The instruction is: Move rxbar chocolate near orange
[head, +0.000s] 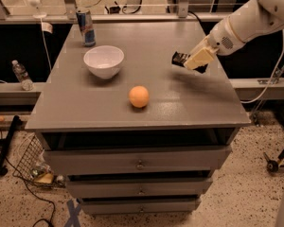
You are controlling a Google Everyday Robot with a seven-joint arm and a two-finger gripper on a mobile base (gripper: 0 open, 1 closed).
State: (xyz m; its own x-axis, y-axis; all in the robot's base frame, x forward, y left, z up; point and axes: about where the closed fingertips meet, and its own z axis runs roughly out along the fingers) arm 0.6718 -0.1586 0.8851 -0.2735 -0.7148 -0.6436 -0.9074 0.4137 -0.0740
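From the one camera view, looking down on the grey desk from its front, the gripper hangs over the right rear part of the top, clenched on the chocolate bar. The bar's dark end pokes out to the left of the pale fingers. It looks lifted clear of the desk, since a soft shadow lies on the surface below and to the right of it.

I'd judge the bar light and flat, with a crinkly, rather slick wrapper. It is a bit bendy but not fragile, so a pinch across the narrow width near its middle should suit it. If held by one end, it could twist or slide in the grip.

The orange sits toward the front of the desk, to the left of the gripper and nearer the camera, well apart from the bar. It is round and would roll if nudged. A white bowl stands behind and left of the orange, and a drink can stands at the far left corner.
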